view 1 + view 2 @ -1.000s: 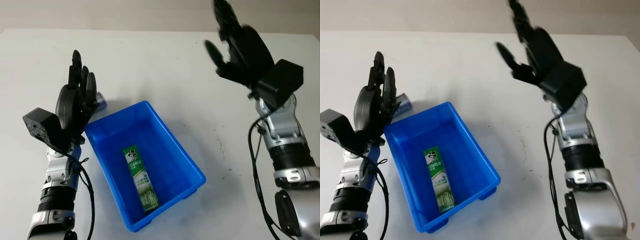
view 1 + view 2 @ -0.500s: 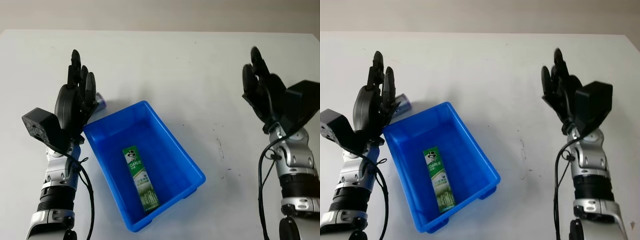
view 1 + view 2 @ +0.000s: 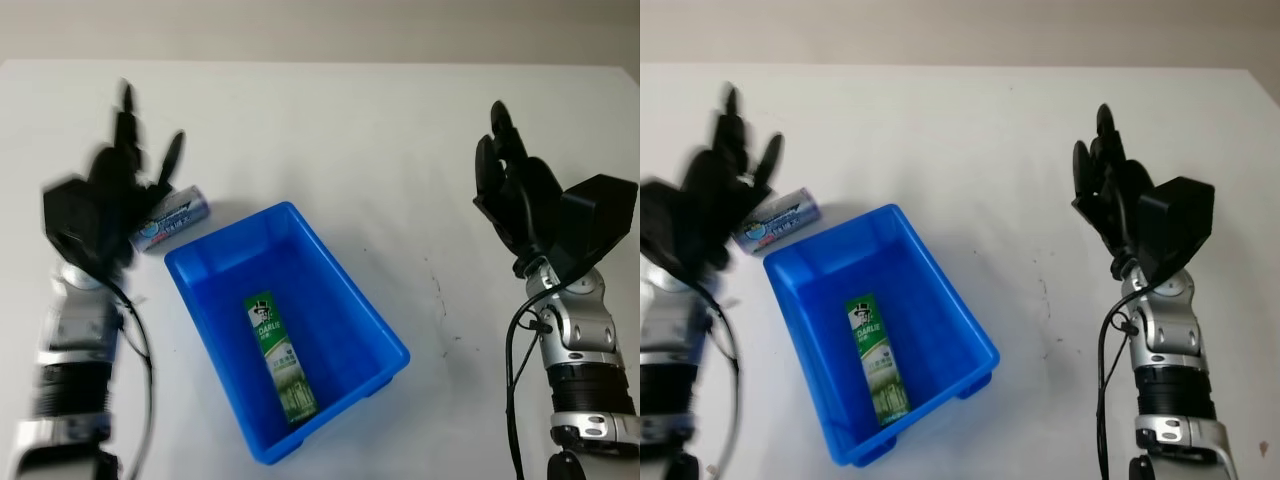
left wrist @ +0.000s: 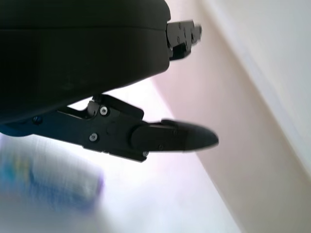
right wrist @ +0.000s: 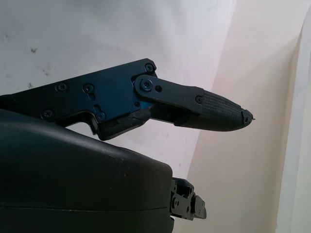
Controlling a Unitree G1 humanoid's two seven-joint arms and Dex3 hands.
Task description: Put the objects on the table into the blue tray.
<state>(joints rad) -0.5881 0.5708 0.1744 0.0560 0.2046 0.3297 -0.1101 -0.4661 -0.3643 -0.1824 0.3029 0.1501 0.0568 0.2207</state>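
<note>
The blue tray (image 3: 226,265) sits at the table's centre left with a green toothpaste box (image 3: 281,356) lying inside it. A small blue-and-white tube (image 3: 170,219) lies on the table just off the tray's far left corner; it also appears as a blue-and-white tube (image 4: 51,177) in the left wrist view. My left hand (image 3: 112,188) is open, raised over the table just left of the tube. My right hand (image 3: 515,190) is open, held up at the right side, well away from the tray.
The white table (image 3: 330,130) stretches bare behind and to the right of the tray. Its far edge meets a beige wall (image 3: 320,28).
The left hand has swung left and away, uncovering the tube by the tray's corner. The right hand came down from high at the back to a raised pose on the right.
</note>
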